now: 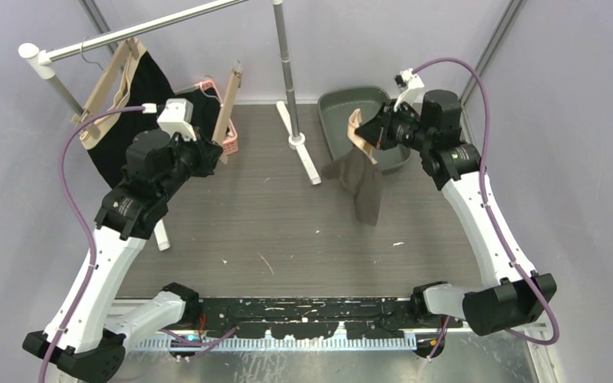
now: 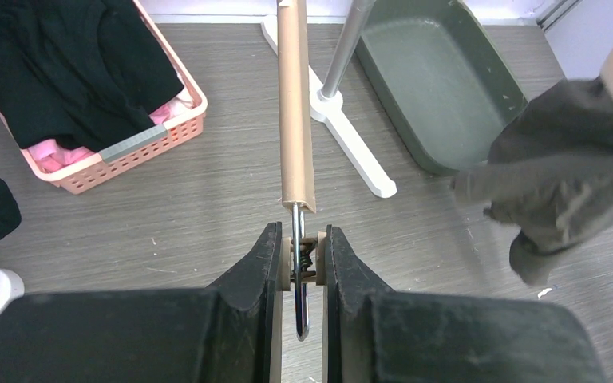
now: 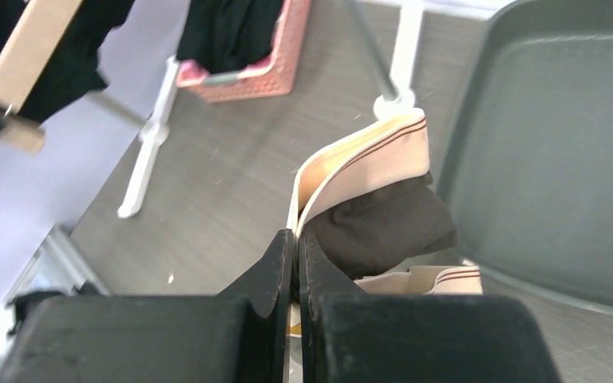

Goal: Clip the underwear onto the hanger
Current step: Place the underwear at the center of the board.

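Left wrist view: my left pincer (image 2: 303, 239) is clenched on the spring clip (image 2: 307, 267) of the tan wooden bar hanger (image 2: 295, 104), at 11 o'clock. My right pincer (image 3: 295, 243) grasps the dark brown underwear (image 3: 379, 227) by its beige waistband, at 1 o'clock. Nothing clipped yet; to do: feed waistband into clip.

We see soft, even, fairly bright light, with only faint shadows on the table (image 1: 287, 231). Our overhead and left wrist views are sharp. The right wrist view is softer, with the pink basket (image 3: 239, 84) blurred.
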Motion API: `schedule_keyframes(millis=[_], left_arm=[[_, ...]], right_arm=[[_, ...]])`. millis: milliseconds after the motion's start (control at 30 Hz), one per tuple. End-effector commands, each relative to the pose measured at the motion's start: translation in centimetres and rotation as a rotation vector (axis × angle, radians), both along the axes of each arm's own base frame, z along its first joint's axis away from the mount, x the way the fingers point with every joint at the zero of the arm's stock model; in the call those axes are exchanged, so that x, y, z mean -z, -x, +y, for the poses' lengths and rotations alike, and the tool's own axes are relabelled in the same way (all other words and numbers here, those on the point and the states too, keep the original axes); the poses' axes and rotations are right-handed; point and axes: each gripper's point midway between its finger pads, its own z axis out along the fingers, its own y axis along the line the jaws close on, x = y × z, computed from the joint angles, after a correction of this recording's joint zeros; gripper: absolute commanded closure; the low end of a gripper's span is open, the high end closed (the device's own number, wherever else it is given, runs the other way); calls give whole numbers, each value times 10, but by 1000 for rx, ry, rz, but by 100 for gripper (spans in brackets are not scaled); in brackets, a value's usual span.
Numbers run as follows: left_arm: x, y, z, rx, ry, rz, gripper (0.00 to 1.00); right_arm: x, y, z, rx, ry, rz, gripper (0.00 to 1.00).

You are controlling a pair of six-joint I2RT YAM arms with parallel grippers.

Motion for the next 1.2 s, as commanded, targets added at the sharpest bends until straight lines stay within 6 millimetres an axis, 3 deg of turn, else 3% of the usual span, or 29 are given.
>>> schedule_keyframes(millis=[0, 33, 167, 233, 367, 500, 600, 833, 1000, 1167], left_arm=[[-28, 4, 0, 1, 48, -82, 100], [-27, 4, 0, 1, 46, -79, 100], [-18, 0, -3, 6, 45, -60, 100], [-13, -1, -4, 7, 43, -49, 100], [-8, -5, -4, -4, 34, -42, 100], [-6, -11, -4, -7, 25, -38, 100], [-4, -14, -6, -6, 25, -36, 100], [1, -19, -7, -10, 20, -28, 100], [1, -19, -6, -17, 13, -32, 100], [4, -19, -5, -20, 4, -32, 100]], right_arm=[[40, 32, 15, -157, 15, 131, 94], [60, 27, 8, -108, 48, 192, 88], [144, 1, -37, 193, 224, 425, 48], [167, -5, -51, 283, 271, 465, 42], [171, -17, -52, 335, 244, 445, 41], [171, -20, -38, 298, 245, 438, 41], [183, -15, -24, 275, 272, 460, 41], [220, 19, 2, 273, 286, 520, 41], [243, 51, -2, 332, 272, 594, 41], [255, 70, -10, 372, 259, 624, 41]])
